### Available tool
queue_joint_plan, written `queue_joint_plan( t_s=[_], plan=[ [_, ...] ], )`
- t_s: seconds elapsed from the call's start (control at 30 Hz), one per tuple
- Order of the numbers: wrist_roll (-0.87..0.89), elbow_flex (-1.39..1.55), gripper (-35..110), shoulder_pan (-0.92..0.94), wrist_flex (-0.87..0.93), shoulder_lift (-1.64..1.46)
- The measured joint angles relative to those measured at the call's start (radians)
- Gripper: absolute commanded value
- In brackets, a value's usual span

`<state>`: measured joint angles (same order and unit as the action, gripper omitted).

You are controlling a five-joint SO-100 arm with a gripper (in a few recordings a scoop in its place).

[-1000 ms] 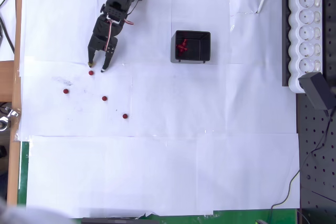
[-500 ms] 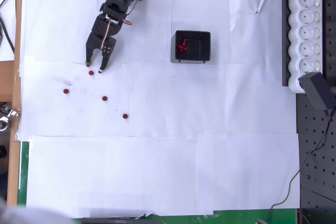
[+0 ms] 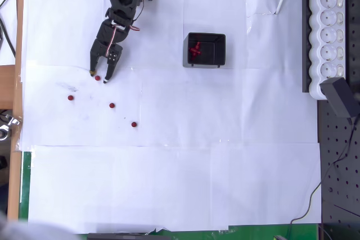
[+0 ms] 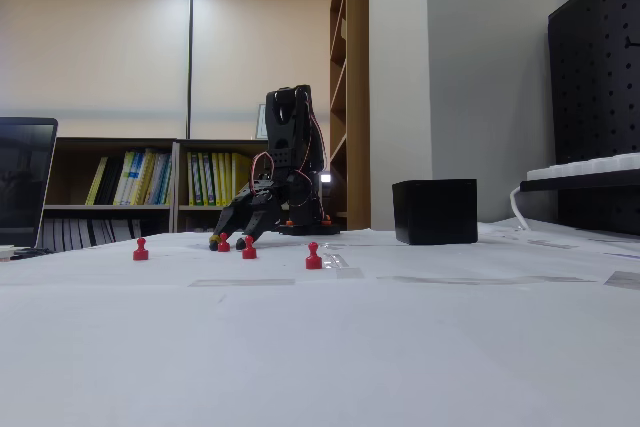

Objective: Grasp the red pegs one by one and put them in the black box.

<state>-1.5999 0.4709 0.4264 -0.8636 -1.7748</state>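
The pincer (image 3: 98,76) is down low at the counter (image 3: 169,184), and its two fingers are spread apart with nothing gripped. One red peg (image 3: 97,77) sits right between the finger tips, so it is straight ahead of the pincer, not off to a side. The peg stands upright, with its long part pointing up, as the fixed view shows (image 4: 223,243). The fingers look set on either side of it, but from above it is hard to tell if they touch it yet.

Three more red pegs (image 3: 112,105) wait on the white paper, further out from the arm.

The black box (image 3: 206,49) is well apart, to the right in the overhead view. Some red pegs already lie inside it.

Next, I think the pincer should squeeze the peg.
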Motion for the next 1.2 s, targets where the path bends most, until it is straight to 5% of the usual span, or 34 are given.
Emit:
queue_joint_plan(
  t_s=[1.0,1.1,1.2],
  plan=[
    [0.003,0.034,0,-0.015,0.014,-0.018],
    [0.037,0.043,0,-0.028,0.138,0.051],
    [0.054,0.124,0,-0.055,0.466,0.202]
  ],
)
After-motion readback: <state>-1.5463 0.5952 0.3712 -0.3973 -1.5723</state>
